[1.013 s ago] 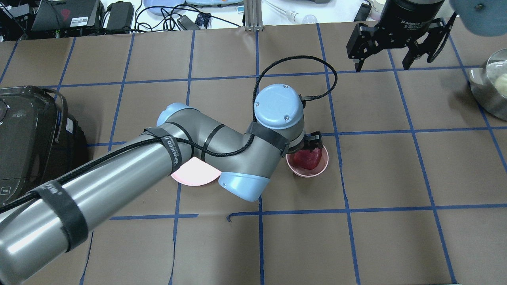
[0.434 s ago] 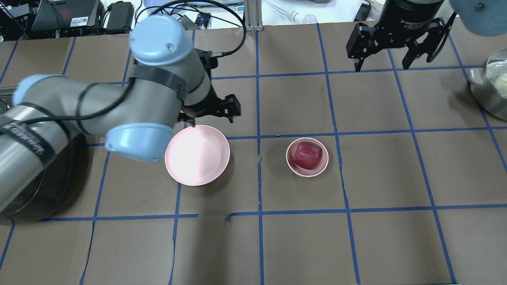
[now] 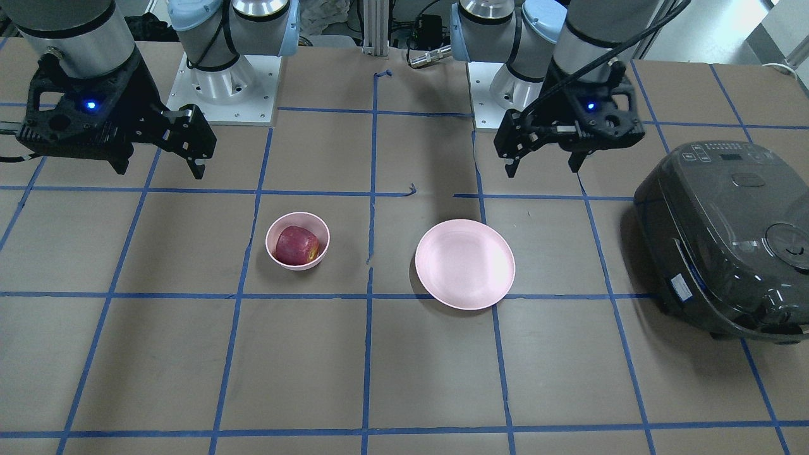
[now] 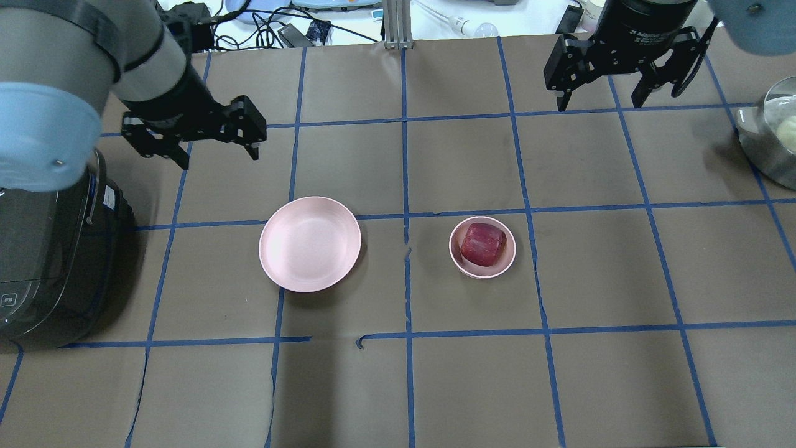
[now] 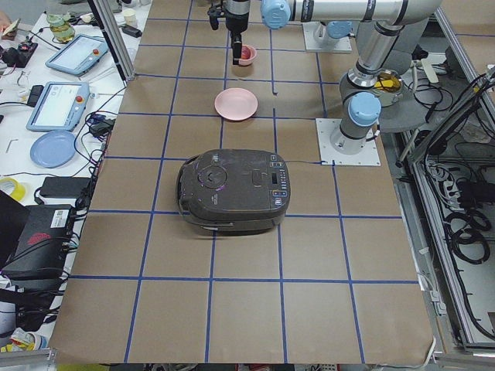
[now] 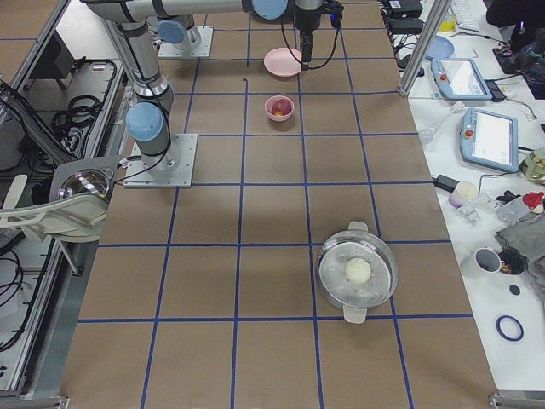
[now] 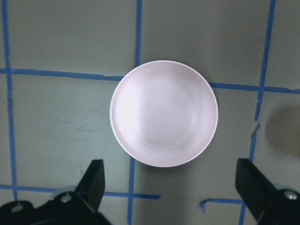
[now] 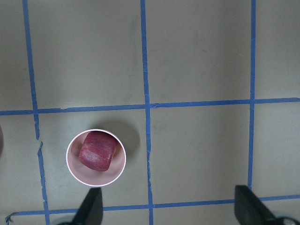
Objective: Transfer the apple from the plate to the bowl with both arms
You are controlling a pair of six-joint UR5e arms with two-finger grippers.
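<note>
Where the left arm's black fingers (image 4: 247, 130) hang raised above the brown paper-covered counter (image 4: 597, 274), they are spread wide and grip nothing. The right arm's black fingers (image 4: 556, 71): likewise spread wide, nothing between them, raised over the counter's far side.

Wide shallow round pale pink plate (image 4: 310, 244): flat on the counter, bare, well apart from the left fingers; centred ahead of them in the left wrist view.

Small deep round pale pink bowl (image 4: 482, 274): upright on the counter near the plate, across a blue tape line from it.

Small dark red blocky apple (image 4: 482, 244): inside the bowl, filling most of it, clear of both arms.

Dark grey rice cooker (image 3: 727, 234): lid down, on the counter's left end, beyond the plate.

Steel pot (image 4: 768, 143): at the right end, holding a pale round item.
</note>
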